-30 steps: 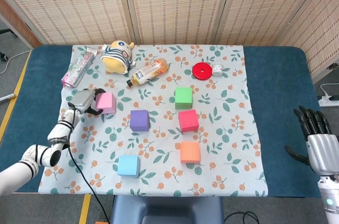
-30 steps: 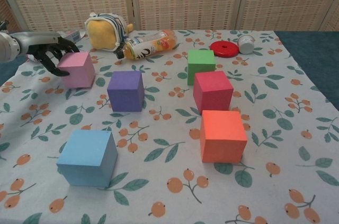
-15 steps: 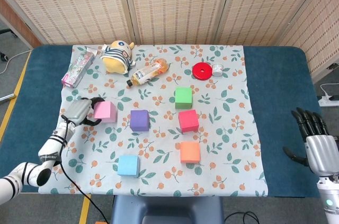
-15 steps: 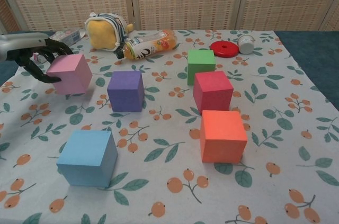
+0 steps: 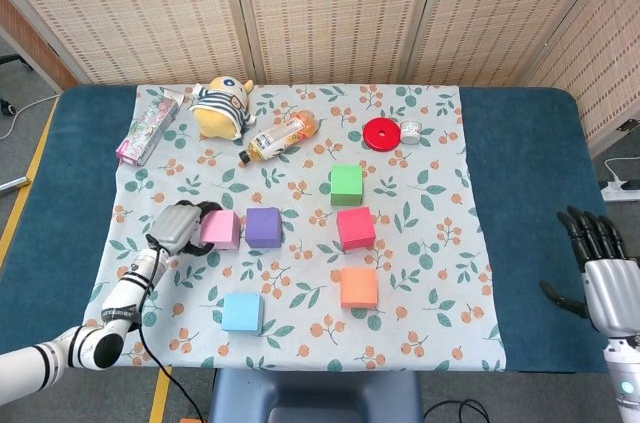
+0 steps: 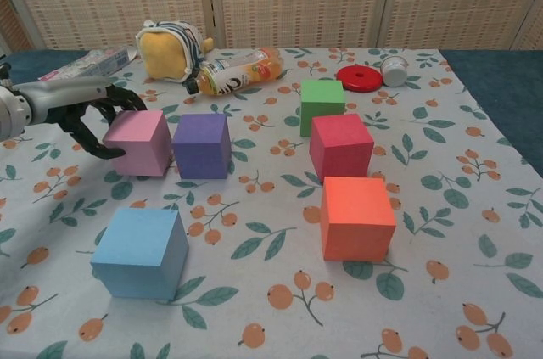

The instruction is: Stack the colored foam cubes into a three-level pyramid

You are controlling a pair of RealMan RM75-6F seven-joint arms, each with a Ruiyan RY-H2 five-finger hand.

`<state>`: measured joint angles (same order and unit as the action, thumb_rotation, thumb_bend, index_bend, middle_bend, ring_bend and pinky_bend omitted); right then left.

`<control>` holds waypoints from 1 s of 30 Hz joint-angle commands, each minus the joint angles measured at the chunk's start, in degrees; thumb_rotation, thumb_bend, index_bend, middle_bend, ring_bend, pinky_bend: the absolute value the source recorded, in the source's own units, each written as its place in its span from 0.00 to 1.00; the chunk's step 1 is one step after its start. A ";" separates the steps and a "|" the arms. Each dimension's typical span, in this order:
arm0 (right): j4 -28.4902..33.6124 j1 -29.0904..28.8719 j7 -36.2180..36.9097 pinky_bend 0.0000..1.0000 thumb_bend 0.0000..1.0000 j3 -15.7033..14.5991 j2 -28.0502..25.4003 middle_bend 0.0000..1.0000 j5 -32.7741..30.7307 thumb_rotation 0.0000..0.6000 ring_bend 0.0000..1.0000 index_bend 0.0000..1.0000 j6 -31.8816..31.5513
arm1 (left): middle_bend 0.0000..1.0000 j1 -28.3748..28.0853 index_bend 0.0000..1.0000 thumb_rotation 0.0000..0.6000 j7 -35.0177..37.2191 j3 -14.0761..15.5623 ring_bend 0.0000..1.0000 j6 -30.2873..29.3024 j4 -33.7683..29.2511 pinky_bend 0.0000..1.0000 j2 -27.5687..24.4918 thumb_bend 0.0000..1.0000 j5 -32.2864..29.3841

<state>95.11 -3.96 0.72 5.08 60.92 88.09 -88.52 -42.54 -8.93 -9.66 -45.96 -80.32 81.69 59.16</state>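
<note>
My left hand (image 5: pixel 180 228) (image 6: pixel 89 114) grips the pink cube (image 5: pixel 220 229) (image 6: pixel 140 143), which sits just left of the purple cube (image 5: pixel 264 227) (image 6: pixel 202 145), nearly touching it. The green cube (image 5: pixel 346 184) (image 6: pixel 321 105), red cube (image 5: pixel 355 228) (image 6: pixel 340 146) and orange cube (image 5: pixel 358 287) (image 6: pixel 356 217) form a column to the right. Alone at the front left lies the blue cube (image 5: pixel 243 312) (image 6: pixel 141 252). My right hand (image 5: pixel 603 273) hangs open off the table's right edge, holding nothing; the chest view does not show it.
At the back of the floral cloth (image 5: pixel 440 243) lie a striped plush toy (image 5: pixel 222 105), a tipped drink bottle (image 5: pixel 280 136), a red disc (image 5: pixel 381 132), a small white jar (image 5: pixel 410 131) and a pink packet (image 5: pixel 148 125). Blue table (image 5: pixel 530 193) borders the cloth.
My left hand has carried the pink cube forward and to the right, from the cloth's left side to a spot right beside the purple cube. The right hand barely moved.
</note>
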 commanded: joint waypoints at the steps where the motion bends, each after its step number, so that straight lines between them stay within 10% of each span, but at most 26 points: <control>1: -0.12 0.06 0.12 0.00 0.05 -0.01 0.07 0.02 -0.05 1.00 0.00 0.00 -0.05 | 0.40 -0.65 0.32 1.00 -0.79 -0.20 0.38 0.12 0.17 0.23 0.61 0.34 -0.81; 30: -1.11 0.55 0.65 0.00 0.05 0.08 0.44 0.02 -1.31 1.00 0.00 0.00 0.14 | 0.40 -4.12 0.32 1.00 -1.74 -0.25 0.38 2.57 3.07 0.22 2.68 0.33 -2.45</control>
<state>94.01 -3.41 1.36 5.17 61.34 86.77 -88.37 -46.66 -10.67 -9.90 -43.39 -77.26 84.37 56.71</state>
